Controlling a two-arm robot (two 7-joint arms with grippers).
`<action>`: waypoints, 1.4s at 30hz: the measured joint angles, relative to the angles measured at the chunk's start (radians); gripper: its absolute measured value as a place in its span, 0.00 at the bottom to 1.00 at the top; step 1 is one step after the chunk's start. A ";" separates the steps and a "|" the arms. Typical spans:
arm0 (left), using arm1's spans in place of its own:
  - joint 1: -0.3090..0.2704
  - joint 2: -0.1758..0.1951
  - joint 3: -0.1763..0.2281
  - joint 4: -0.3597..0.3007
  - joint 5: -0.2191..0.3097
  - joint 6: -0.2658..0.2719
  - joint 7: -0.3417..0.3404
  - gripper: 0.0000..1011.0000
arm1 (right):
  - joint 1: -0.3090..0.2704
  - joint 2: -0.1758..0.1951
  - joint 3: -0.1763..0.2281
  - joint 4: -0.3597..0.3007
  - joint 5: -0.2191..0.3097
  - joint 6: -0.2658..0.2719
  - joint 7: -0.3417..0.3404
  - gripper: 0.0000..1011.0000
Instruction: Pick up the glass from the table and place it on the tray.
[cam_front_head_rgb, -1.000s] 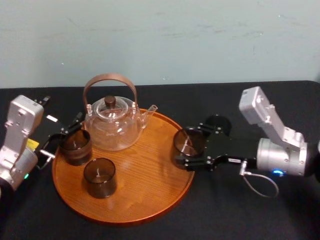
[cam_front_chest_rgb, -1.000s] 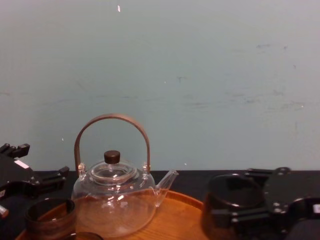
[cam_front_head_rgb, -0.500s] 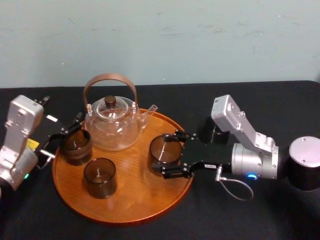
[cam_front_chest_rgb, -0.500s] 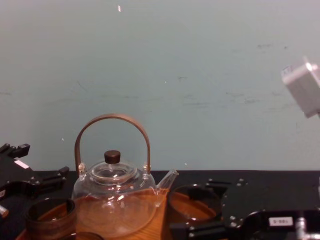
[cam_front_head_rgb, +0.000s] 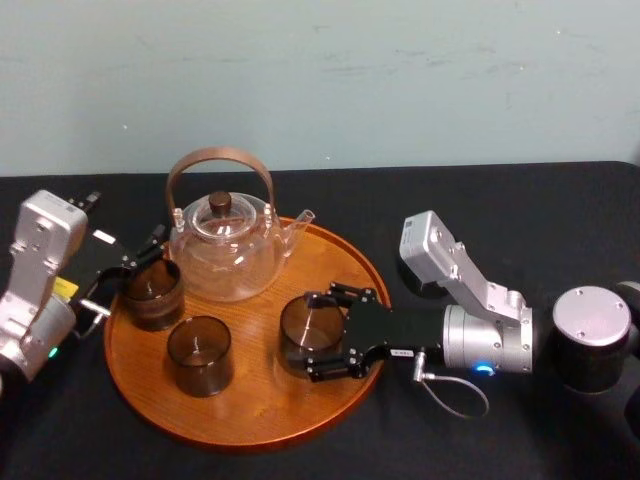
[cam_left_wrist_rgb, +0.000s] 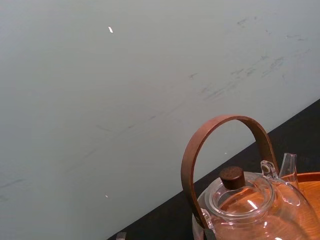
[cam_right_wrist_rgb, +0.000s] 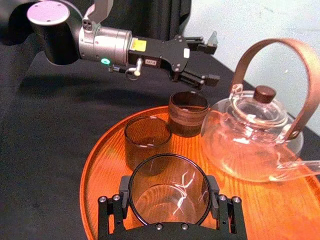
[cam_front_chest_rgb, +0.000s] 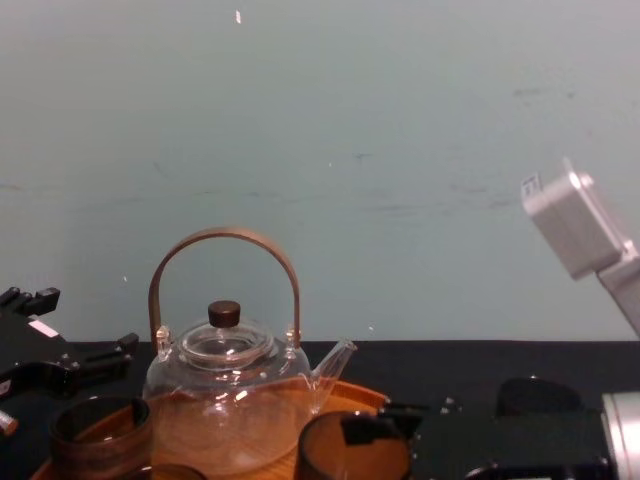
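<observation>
**Right gripper clamped on the smoky glass, over the tray**

My right gripper (cam_front_head_rgb: 323, 336) is closed around the short, dark smoky see-through glass (cam_front_head_rgb: 303, 330), one black finger on each side of its wall. I hold it above the large round orange-brown wooden tray (cam_front_head_rgb: 262, 410), in front of the clear glass teapot with an arched brown handle (cam_front_head_rgb: 224, 246) and to the teapot's right. I cannot tell whether its base touches the wood.

My left gripper (cam_right_wrist_rgb: 209, 62) sits to the teapot's left, its fingers spread apart and holding nothing. A second dark tumbler (cam_front_head_rgb: 152, 293) stands just in front of it, and a third dark tumbler (cam_front_head_rgb: 200, 355) stands in front of the teapot, both on the tray.

A yellow sticker (cam_right_wrist_rgb: 138, 45) on my left gripper and a white label (cam_front_head_rgb: 400, 352) on my right one carry print too small to read.

The right wrist view looks straight down into the held glass and shows my left gripper's open spread, which the head view leaves unclear. The chest view shows the glass from the side, below the teapot's spout. The black-cloth worktop (cam_front_head_rgb: 480, 440) lies all around the tray.
</observation>
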 joint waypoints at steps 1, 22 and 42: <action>0.000 0.000 0.000 0.000 0.000 0.000 0.000 0.99 | 0.000 -0.002 -0.002 0.005 0.001 -0.001 0.003 0.90; 0.000 0.000 0.000 0.000 0.000 0.000 0.000 0.99 | 0.008 -0.031 -0.024 0.086 0.010 -0.006 0.018 0.90; 0.000 0.000 0.000 0.000 0.000 0.000 0.000 0.99 | 0.006 -0.030 -0.025 0.086 0.004 -0.007 0.010 0.98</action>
